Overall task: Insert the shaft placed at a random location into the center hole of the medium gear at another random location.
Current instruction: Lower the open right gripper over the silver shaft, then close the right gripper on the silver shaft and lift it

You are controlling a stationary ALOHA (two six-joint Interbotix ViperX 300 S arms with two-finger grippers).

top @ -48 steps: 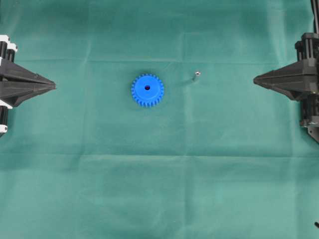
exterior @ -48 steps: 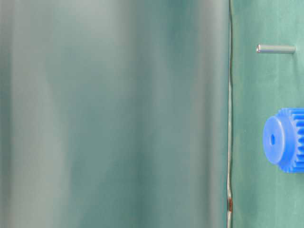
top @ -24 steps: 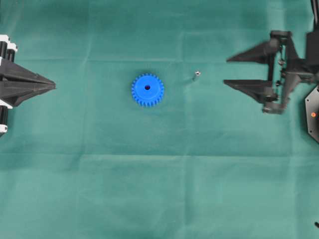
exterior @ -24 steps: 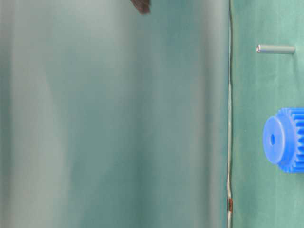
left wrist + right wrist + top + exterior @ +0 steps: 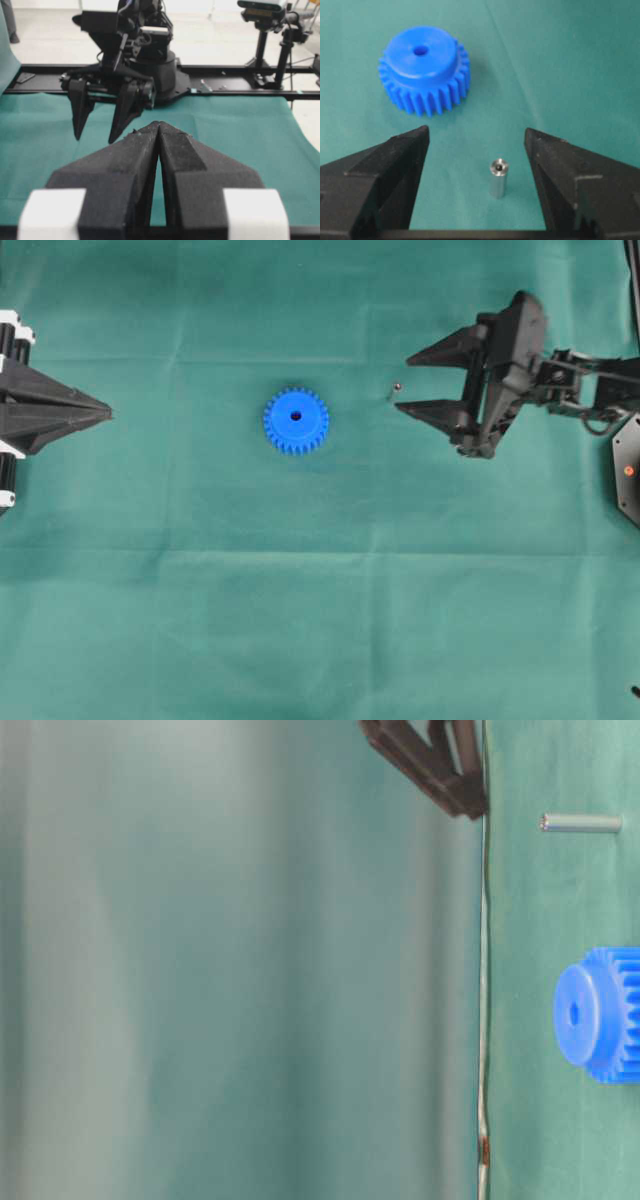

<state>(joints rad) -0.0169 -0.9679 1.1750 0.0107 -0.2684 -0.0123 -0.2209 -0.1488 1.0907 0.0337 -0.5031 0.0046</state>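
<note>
The medium gear (image 5: pixel 296 420) is bright blue and lies flat on the green cloth near the middle, its center hole (image 5: pixel 296 416) facing up. It also shows in the right wrist view (image 5: pixel 424 70) and the table-level view (image 5: pixel 598 1014). The shaft (image 5: pixel 394 392), a tiny silver pin, stands upright to the gear's right. My right gripper (image 5: pixel 402 385) is open just right of the shaft, which sits between its jaws in the right wrist view (image 5: pixel 497 178), touching neither. My left gripper (image 5: pixel 105 413) is shut and empty at the far left.
The right arm's body (image 5: pixel 560 380) reaches in from the right edge. In the left wrist view the right gripper (image 5: pixel 97 137) hangs over the cloth ahead, with a black frame rail (image 5: pixel 225 85) beyond the table.
My right gripper has opened and moved left toward the shaft, now bracketing it. The left gripper, gear and shaft have not moved.
</note>
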